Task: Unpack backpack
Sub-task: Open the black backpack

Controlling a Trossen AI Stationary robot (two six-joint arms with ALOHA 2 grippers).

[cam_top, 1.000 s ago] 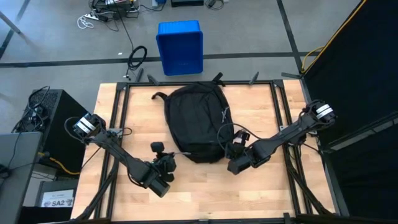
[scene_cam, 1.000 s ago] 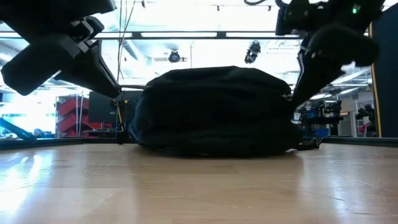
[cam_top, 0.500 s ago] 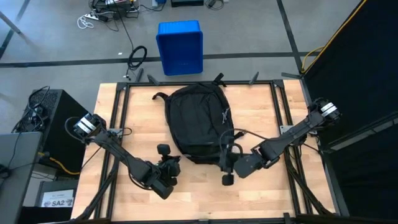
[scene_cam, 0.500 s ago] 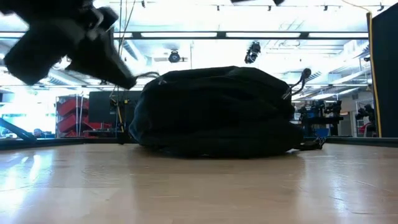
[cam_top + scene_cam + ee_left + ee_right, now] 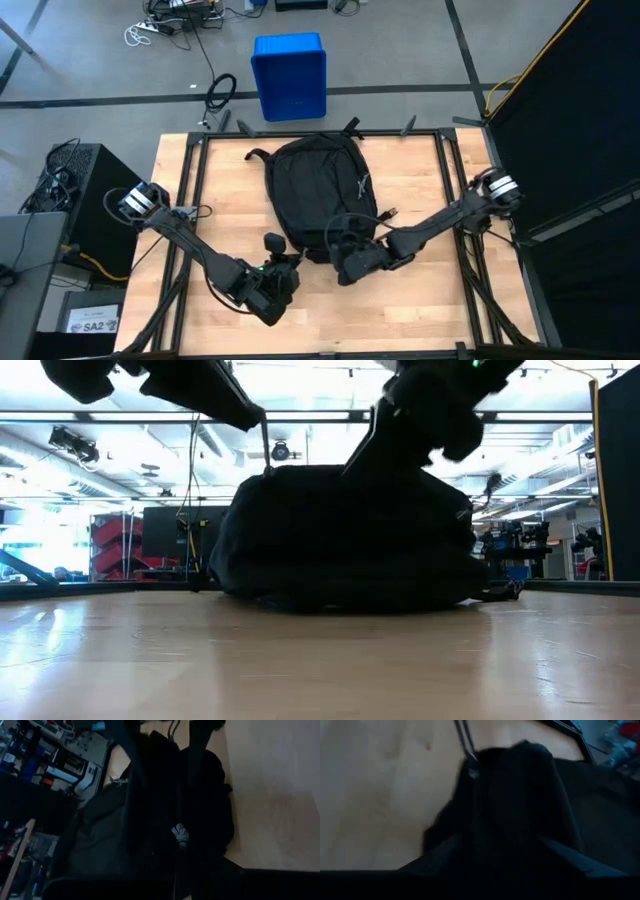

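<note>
Right now the backpack (image 5: 318, 193) lies mid-counter (image 5: 420, 310). The left end effector (image 5: 283, 283), pinched closed and empty, hovers at its near edge; how far the right end effector (image 5: 345, 262) gapes, I cannot tell.

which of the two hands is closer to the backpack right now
The right hand: it sits right at the near end of the black backpack, while the left hand hangs a little farther out over bare table.
</note>
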